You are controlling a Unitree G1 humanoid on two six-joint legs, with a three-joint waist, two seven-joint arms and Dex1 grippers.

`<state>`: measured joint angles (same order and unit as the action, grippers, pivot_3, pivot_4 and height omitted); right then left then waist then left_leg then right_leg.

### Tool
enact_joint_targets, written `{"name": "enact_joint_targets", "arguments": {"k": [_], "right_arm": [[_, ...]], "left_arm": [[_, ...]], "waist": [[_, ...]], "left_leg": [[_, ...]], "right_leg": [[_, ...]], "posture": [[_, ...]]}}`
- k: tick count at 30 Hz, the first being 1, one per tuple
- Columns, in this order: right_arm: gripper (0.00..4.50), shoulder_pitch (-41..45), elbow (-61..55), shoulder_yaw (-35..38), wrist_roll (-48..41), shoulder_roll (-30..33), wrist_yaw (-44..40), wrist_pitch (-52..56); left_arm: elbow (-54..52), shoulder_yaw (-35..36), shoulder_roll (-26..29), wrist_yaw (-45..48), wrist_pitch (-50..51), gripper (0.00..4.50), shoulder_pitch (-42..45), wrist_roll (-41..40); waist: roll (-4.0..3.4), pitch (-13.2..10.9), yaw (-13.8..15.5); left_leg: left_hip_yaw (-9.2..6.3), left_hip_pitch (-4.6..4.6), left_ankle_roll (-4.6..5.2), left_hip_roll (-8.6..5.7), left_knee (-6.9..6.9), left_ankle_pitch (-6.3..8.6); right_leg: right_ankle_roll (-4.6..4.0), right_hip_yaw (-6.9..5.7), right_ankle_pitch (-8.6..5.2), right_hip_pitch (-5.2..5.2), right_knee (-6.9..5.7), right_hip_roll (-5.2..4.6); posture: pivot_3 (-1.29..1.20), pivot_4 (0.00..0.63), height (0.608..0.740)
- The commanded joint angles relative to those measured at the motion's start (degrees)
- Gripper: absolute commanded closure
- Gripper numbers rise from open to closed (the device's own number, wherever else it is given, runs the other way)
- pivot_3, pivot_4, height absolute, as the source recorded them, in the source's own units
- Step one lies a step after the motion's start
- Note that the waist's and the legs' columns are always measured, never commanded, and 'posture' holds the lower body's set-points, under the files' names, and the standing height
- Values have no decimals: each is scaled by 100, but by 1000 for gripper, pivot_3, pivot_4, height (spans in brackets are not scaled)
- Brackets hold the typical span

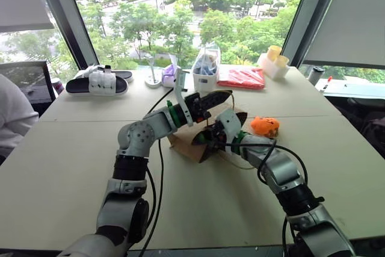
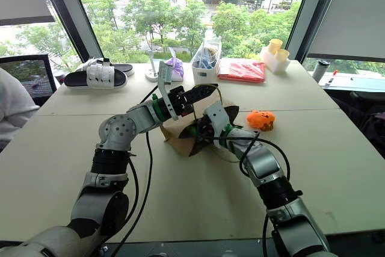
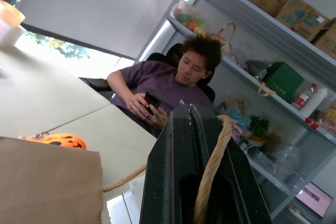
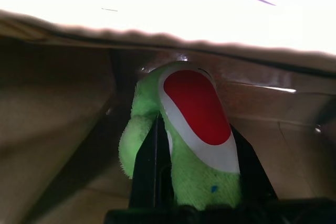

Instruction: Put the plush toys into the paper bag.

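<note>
1. Wide pale bench (image 1: 72,148) in front of tall windows, carrying everything in play, with a seated person (image 3: 173,85) looking at a phone on its far side in the left wrist view.
2. Brown paper bag (image 2: 177,133) lying near the middle of the bench, mouth lifted open by its tan cord handle (image 3: 212,166).
3. Left gripper (image 1: 224,95) fully closed with that cord looped over the outside of its fingers, holding the bag's mouth up above the bench.
4. Right gripper (image 2: 195,133) reaching into the bag's mouth, fingers (image 4: 149,166) set narrowly on either side of the green plush toy (image 4: 184,140); seemingly clasping it, though whether the hold is easing cannot be told.
5. Green toy, red-and-white patch uppermost, already between the brown paper walls in the right wrist view; judged to be about halfway through the job, with this toy in the bag but not yet set free.
6. Orange plush toy (image 1: 264,126) sitting on the bench just beside the bag, on the robot's right, apart from both grippers; judged the remaining piece to be picked up and bagged.
7. Clear plastic bag (image 1: 206,64) with blue contents standing in a small white holder by the windows, well apart from the work.
8. Nothing besides the green toy made out inside the paper bag; its deeper end too dark to judge.
</note>
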<state>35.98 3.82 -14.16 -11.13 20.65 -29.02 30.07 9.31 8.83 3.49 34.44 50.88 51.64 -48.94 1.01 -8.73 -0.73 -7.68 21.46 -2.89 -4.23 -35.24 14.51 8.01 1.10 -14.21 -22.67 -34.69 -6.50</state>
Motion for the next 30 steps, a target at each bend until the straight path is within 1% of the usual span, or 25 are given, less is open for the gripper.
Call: {"name": "enact_joint_targets", "arguments": {"k": [1, 5, 6, 10, 13, 14, 15, 16, 17, 18, 19, 21, 23, 26, 30], "right_arm": [[2241, 109, -60, 88, 166, -51, -23, -175], [220, -73, -402, 260, 206, 43, -19, -196], [98, -137, -541, 334, 163, 59, -16, -152], [98, -760, -1847, 989, -373, 396, -190, 355], [98, -1049, -2370, 1359, -803, 438, -248, 683], [98, -1175, -2569, 1582, -1035, 442, -268, 816], [98, -1404, -2824, 2246, -1570, 397, -187, 1056], [98, -1559, -2993, 2720, -1950, 368, -113, 1230], [98, -1702, -3016, 3210, -2119, 405, 28, 1293], [98, -1779, -2946, 3519, -2151, 472, 148, 1293], [98, -1783, -2810, 3646, -2066, 547, 252, 1225], [98, -1597, -2310, 3698, -1634, 619, 613, 848], [98, -1353, -1634, 3421, -1110, 775, 816, 528], [98, -737, -298, 2870, -281, 874, 1234, 118], [98, 180, 1565, 2334, 335, 776, 1420, -392]], "left_arm": [[-183, 170, -41, -124, -66, 4500, 94, -165], [-75, 296, -74, -265, -154, 4500, 179, -164], [-46, 293, -72, -275, -190, 4500, 190, -132], [200, 284, -41, -253, -377, 4500, 269, 3], [284, 267, -26, -217, -440, 4500, 280, 24], [305, 261, -25, -201, -453, 4500, 283, 33], [310, 260, -30, -191, -463, 4500, 276, 40], [311, 262, -35, -184, -468, 4500, 272, 47], [314, 270, -39, -178, -471, 4500, 269, 49], [319, 274, -41, -172, -477, 4500, 265, 49], [335, 274, -45, -168, -485, 4500, 268, 51], [353, 254, -53, -150, -501, 4500, 264, 59], [377, 239, -70, -133, -511, 4500, 277, 73], [390, 229, -71, -110, -527, 4500, 289, 97], [374, 239, -42, -121, -558, 4500, 284, 124]], "waist": [[0, 0, -6], [0, 0, -11], [0, 0, -11], [0, 0, 16], [1, 0, 7], [1, 0, 1], [1, 0, 3], [1, 0, 11], [1, 0, 30], [1, -1, 40], [1, -1, 37], [1, -1, 20], [0, 0, -21], [-3, 0, -49], [-3, -1, -33]], "left_leg": [[0, -1, 0, 1, 0, 0], [0, -2, -1, 3, 0, 0], [0, -2, -1, 3, 0, 0], [-2, 0, -1, 2, 0, 0], [-1, 0, 0, 2, -1, 0], [0, 0, 4, 2, -1, 2], [-1, -1, 18, 3, 0, 10], [-1, -2, 36, 4, 0, 20], [-4, -2, 37, 5, 1, 21], [-8, -1, 37, 4, 0, 21], [-8, -1, 37, 3, -2, 21], [1, -3, 40, 1, -5, 22], [8, -11, 40, 2, -4, 23], [16, -17, 40, 8, 0, 22], [28, -10, 31, 8, 0, 16]], "right_leg": [[0, 0, 0, 0, 1, 0], [0, -1, 0, -1, -2, 2], [0, -1, 0, -1, -3, 2], [0, -2, 0, -2, -4, 2], [1, -1, 0, 2, 3, 2], [1, -1, 0, 3, 5, 2], [1, -1, 0, 4, 4, 2], [1, -2, 0, 3, 3, 3], [1, -2, 0, 5, 3, 4], [1, -3, 0, 7, 3, 4], [1, -2, 0, 9, 5, 3], [0, 0, 0, 16, 13, 2], [0, 2, 0, 18, 13, 2], [-1, 4, 0, 12, 2, 5], [-1, 13, -1, -9, -21, 3]], "posture": [[0, 150, 740], [0, 150, 740], [0, 150, 740], [0, 150, 740], [0, 150, 740], [0, 150, 740], [0, 150, 740], [0, 150, 740], [0, 150, 740], [0, 150, 740], [0, 150, 740], [0, 150, 740], [0, 150, 740], [0, 150, 740], [0, 150, 740]]}}
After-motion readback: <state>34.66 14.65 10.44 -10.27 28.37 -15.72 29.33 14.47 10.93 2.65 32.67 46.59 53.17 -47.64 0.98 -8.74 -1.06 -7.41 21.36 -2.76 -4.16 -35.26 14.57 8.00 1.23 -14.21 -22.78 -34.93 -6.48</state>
